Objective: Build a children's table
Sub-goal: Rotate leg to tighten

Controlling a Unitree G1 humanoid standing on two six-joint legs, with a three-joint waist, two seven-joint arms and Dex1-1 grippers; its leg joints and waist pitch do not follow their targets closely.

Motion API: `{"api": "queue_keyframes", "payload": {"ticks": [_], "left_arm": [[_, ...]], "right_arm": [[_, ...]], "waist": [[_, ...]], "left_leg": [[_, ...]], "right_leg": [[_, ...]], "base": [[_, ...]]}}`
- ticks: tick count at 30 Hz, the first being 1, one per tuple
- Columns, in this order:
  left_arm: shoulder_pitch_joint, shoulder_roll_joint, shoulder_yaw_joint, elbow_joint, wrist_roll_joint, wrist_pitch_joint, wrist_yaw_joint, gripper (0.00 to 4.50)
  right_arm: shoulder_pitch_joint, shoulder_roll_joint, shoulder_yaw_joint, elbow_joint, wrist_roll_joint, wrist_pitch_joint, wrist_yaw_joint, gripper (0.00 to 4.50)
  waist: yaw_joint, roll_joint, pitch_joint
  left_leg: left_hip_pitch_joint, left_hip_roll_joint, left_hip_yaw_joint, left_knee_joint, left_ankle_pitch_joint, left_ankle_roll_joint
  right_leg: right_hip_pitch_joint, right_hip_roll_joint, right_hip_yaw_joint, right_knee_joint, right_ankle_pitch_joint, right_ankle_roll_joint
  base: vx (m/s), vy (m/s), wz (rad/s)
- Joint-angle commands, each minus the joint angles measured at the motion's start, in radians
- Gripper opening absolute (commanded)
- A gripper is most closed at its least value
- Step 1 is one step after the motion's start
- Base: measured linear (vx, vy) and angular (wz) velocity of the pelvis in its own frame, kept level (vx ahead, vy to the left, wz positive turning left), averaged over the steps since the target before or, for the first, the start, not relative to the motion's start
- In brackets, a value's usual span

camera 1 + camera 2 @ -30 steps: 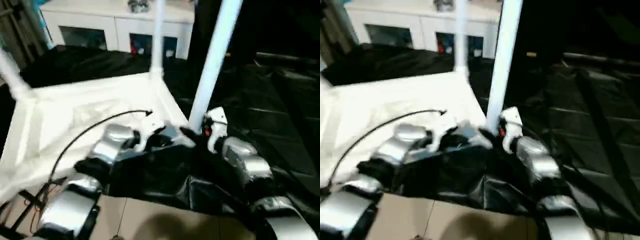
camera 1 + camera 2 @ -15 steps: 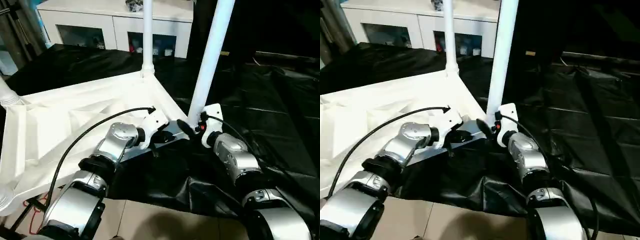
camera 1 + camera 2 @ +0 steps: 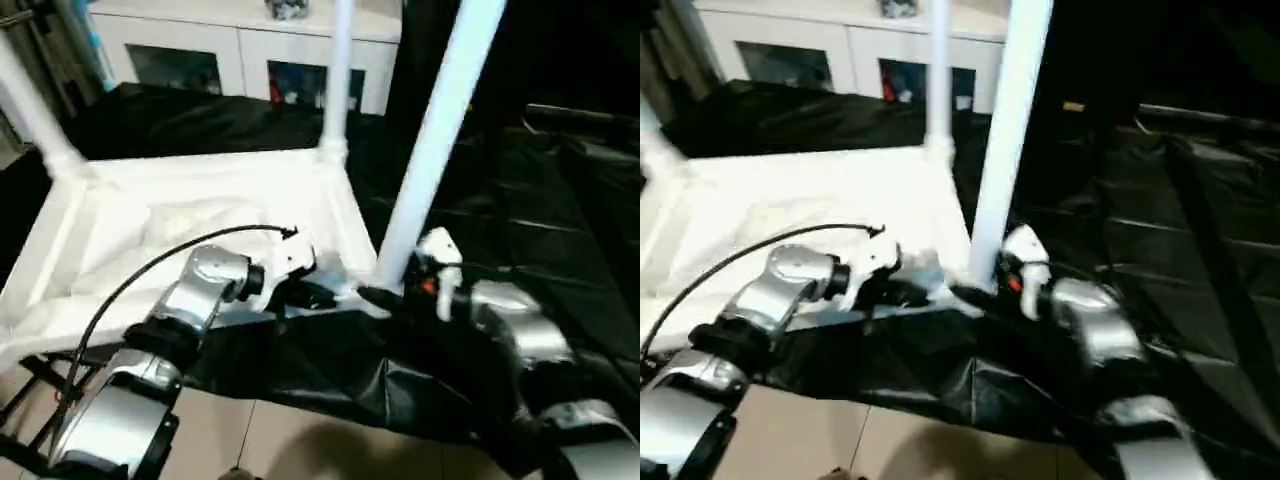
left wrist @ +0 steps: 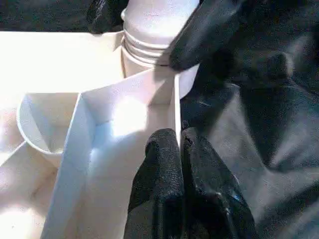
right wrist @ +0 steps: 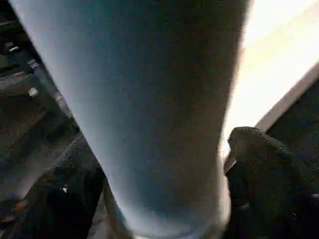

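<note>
The table (image 3: 200,215) lay upside down on black sheeting (image 3: 520,190), its ribbed white plastic underside facing up. Three round tapering legs showed standing in corner sockets: one far left (image 3: 30,110), one at the far corner (image 3: 338,80), and a thick one at the near right corner (image 3: 430,150).

The left tool (image 4: 180,149) was clenched, its two black fingers pressed together on the thin upright edge wall of the top, just beside the near right socket. In that wrist view the socket's ridged collar (image 4: 149,45) sat close ahead, with a black finger (image 4: 209,30) of the other tool against it. The right tool (image 5: 164,199) stood spread around the base of the near right leg, a finger on either side of the smooth shaft; whether the pads pressed it I could not tell.

A black cable (image 3: 150,275) arched over the left silver forearm. Beyond the sheeting stood a white cabinet (image 3: 240,50) with glass-fronted compartments. Pale floor tiles (image 3: 300,440) showed at the near edge.
</note>
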Motion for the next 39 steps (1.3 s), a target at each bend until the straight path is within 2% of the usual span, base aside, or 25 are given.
{"api": "queue_keyframes", "payload": {"ticks": [1,8,10,18,22,26,28,30,31,33,36,39], "left_arm": [[0.005,-0.010,-0.029,-0.034,-0.010,-0.018,-0.032,0.00],[0.004,0.003,-0.029,-0.033,-0.010,-0.017,-0.062,0.00],[0.005,0.003,-0.029,-0.033,-0.011,-0.017,-0.064,0.00],[0.005,-0.008,-0.022,-0.033,-0.014,-0.011,-0.034,0.00],[-0.009,-0.029,-0.006,-0.013,-0.009,-0.003,0.031,0.00],[-0.043,-0.074,0.015,0.030,0.006,0.007,0.158,0.00],[-0.063,-0.099,0.021,0.053,0.015,0.019,0.221,0.00],[-0.089,-0.129,0.025,0.083,0.030,0.033,0.311,0.00],[-0.089,-0.130,0.025,0.084,0.030,0.033,0.312,0.00],[-0.110,-0.162,0.032,0.101,0.031,0.049,0.372,0.00],[-0.122,-0.188,0.036,0.110,0.040,0.054,0.418,0.00],[-0.121,-0.200,0.035,0.107,0.039,0.052,0.415,0.00]], "right_arm": [[0.026,-0.002,0.056,-0.014,-0.012,0.023,0.060,4.05],[0.044,-0.015,0.060,-0.050,-0.005,0.060,0.084,3.90],[0.045,-0.014,0.061,-0.054,-0.003,0.064,0.084,3.63],[0.043,0.005,0.052,-0.059,0.005,0.072,0.057,3.03],[0.036,0.029,0.036,-0.040,-0.005,0.066,-0.011,2.77],[-0.008,0.092,-0.002,0.052,-0.037,0.068,-0.222,2.68],[-0.037,0.126,-0.023,0.111,-0.054,0.067,-0.347,2.68],[-0.063,0.172,-0.046,0.159,-0.055,0.080,-0.466,2.68],[-0.064,0.173,-0.046,0.159,-0.055,0.080,-0.467,2.67],[-0.090,0.225,-0.070,0.202,-0.052,0.086,-0.588,2.67],[-0.120,0.265,-0.082,0.249,-0.057,0.077,-0.670,2.67],[-0.145,0.280,-0.082,0.286,-0.070,0.020,-0.694,2.67]], "waist": [[0.003,-0.002,-0.061],[0.007,-0.005,-0.060],[0.007,-0.005,-0.062],[0.012,-0.005,-0.061],[0.009,-0.005,-0.059],[0.004,-0.006,-0.057],[-0.009,-0.003,-0.056],[-0.019,-0.003,-0.055],[-0.020,-0.004,-0.056],[-0.021,-0.001,-0.056],[-0.023,0.001,-0.059],[-0.023,0.002,-0.060]], "left_leg": [[0.011,0.041,-0.016,-0.067,-0.224,0.064],[0.011,0.040,-0.016,-0.067,-0.216,0.060],[0.011,0.040,-0.016,-0.066,-0.213,0.060],[0.012,0.041,-0.016,-0.067,-0.213,0.054],[0.015,0.041,-0.018,-0.069,-0.237,0.039],[0.016,0.037,-0.020,-0.070,-0.261,0.023],[0.019,0.036,-0.023,-0.073,-0.275,0.001],[0.019,0.033,-0.024,-0.072,-0.288,-0.004],[0.016,0.033,-0.025,-0.072,-0.281,0.000],[0.018,0.033,-0.023,-0.071,-0.276,0.010],[0.016,0.033,-0.022,-0.071,-0.261,0.011],[0.015,0.033,-0.021,-0.071,-0.261,0.016]], "right_leg": [[0.050,-0.067,0.057,-0.078,-0.212,-0.228],[0.049,-0.066,0.057,-0.079,-0.218,-0.222],[0.050,-0.067,0.057,-0.078,-0.215,-0.223],[0.049,-0.068,0.056,-0.078,-0.217,-0.221],[0.045,-0.069,0.057,-0.083,-0.259,-0.211],[0.043,-0.072,0.057,-0.093,-0.336,-0.185],[0.038,-0.071,0.056,-0.095,-0.368,-0.178],[0.038,-0.069,0.057,-0.098,-0.381,-0.174],[0.041,-0.071,0.056,-0.098,-0.376,-0.173],[0.038,-0.070,0.058,-0.099,-0.351,-0.177],[0.040,-0.067,0.057,-0.093,-0.305,-0.190],[0.042,-0.068,0.057,-0.091,-0.283,-0.194]], "base": [[0.000,0.000,0.00],[0.000,0.000,0.00],[0.000,0.000,0.00],[0.000,0.000,0.00],[0.000,0.000,0.00],[0.000,0.000,0.00],[0.000,0.000,0.00],[0.000,0.000,0.00],[0.000,0.000,0.00],[0.000,0.000,0.00],[0.000,0.000,0.00],[0.000,0.000,0.00]]}}
